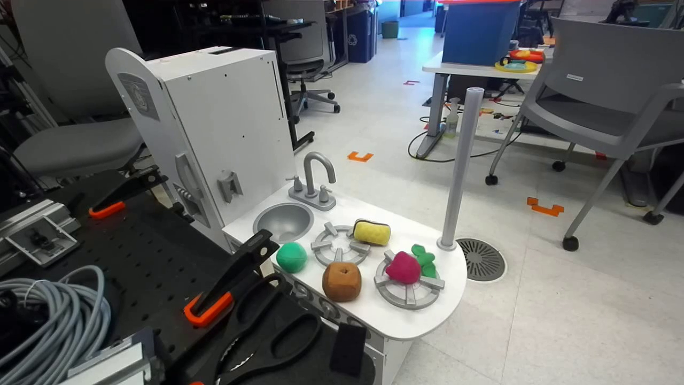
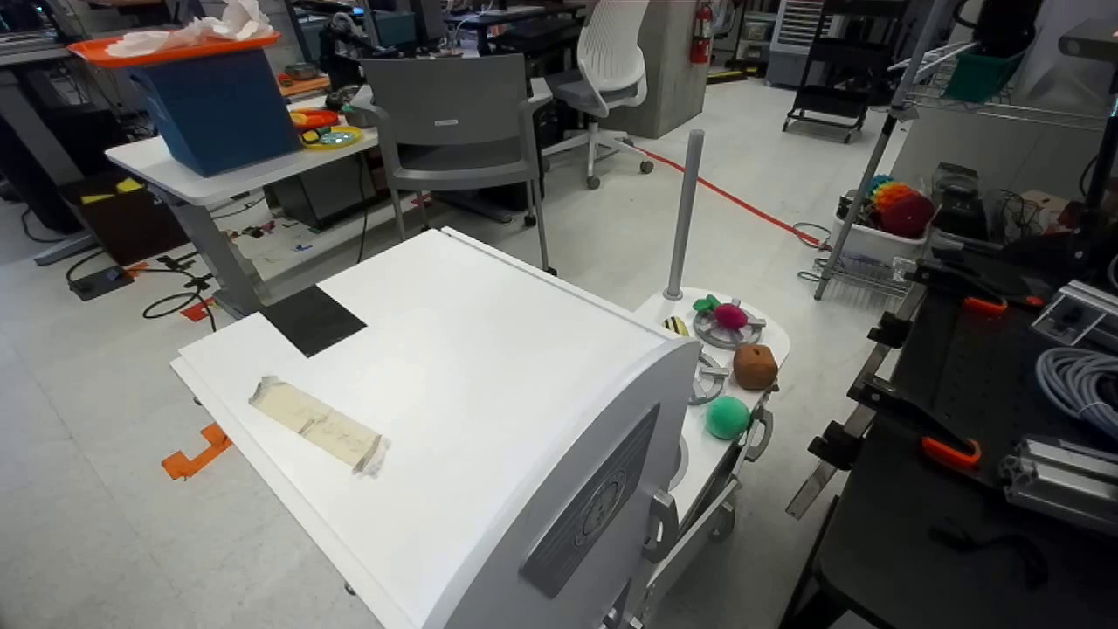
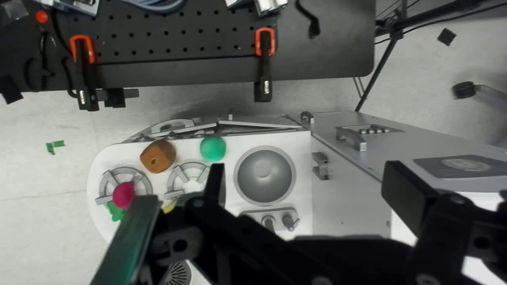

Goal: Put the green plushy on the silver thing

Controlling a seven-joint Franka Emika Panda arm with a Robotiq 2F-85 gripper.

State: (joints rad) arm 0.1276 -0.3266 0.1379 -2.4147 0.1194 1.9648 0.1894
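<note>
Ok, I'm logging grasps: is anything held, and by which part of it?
Nothing is held: the gripper stands open and empty, and the green plushy sits on the white counter.

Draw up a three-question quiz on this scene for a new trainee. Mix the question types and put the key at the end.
1. Multiple choice: which toy lies nearest the green plushy?
A) pink toy
B) brown toy
C) yellow toy

2. True or false: the green plushy is inside the sink.

3. Short answer: in the wrist view, is the gripper open or shut?

Key:
1: B.
2: False; it rests on the white counter.
3: Open, its fingers wide apart.
</note>
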